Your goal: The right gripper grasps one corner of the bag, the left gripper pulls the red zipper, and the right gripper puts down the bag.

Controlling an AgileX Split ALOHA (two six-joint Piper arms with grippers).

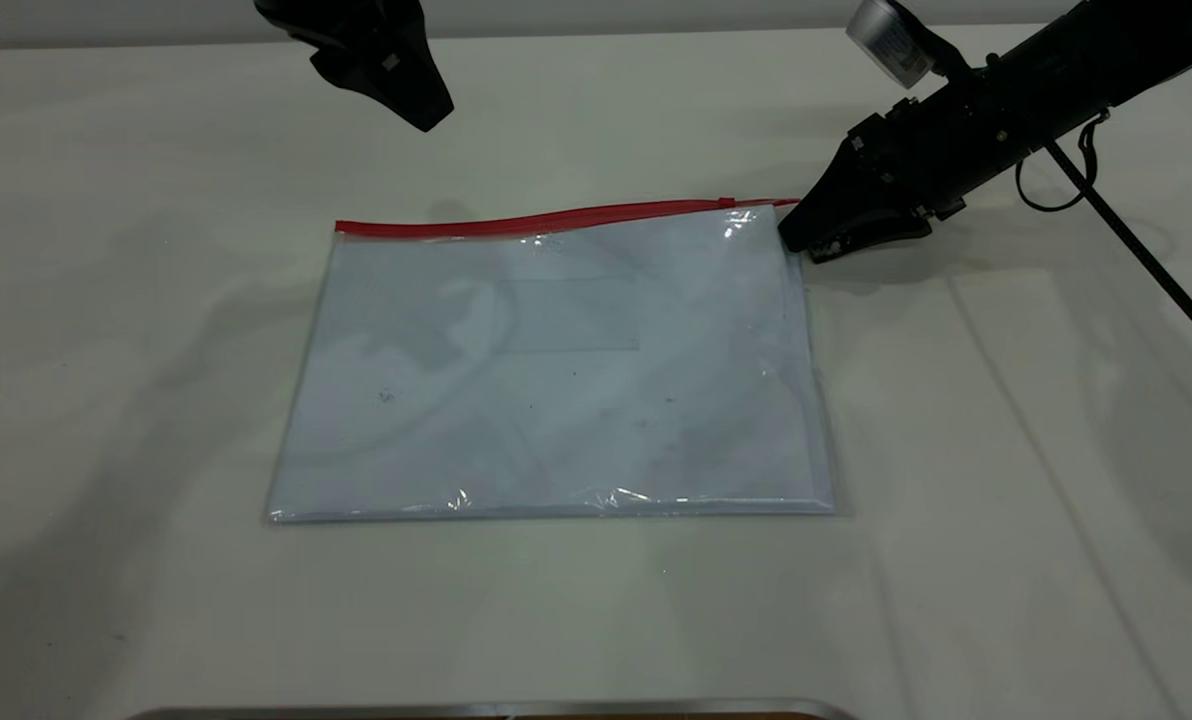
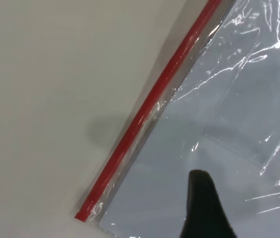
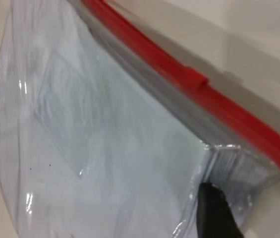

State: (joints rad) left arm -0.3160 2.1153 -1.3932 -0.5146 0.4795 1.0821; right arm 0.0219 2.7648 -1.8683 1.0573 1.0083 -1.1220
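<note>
A: While the bag lies flat on the table, where is the right gripper?

B: Its tip is down at the far corner of the bag on the right arm's side, right at the end of the red zipper. In the right wrist view one dark finger sits against the bag's side edge just below that corner, and a sliver of the other shows past the corner at the picture's edge, so the claw looks spread with the corner between the fingers. I cannot tell whether it is already pinching the plastic.

A: And the slider?

B: The small red tab sits on the zipper close to the right gripper's tip, a little way in along the strip.

A: The left gripper?

B: It hangs above the table beyond the zipper edge, well apart from the right gripper and touching nothing. Its wrist view shows a single dark finger over the bag, with the zipper's other end beside it. Whether that claw is spread or pressed together, I cannot tell.

A: Anything in the bag?

B: White paper, and a faint rectangular window on the front.
</note>
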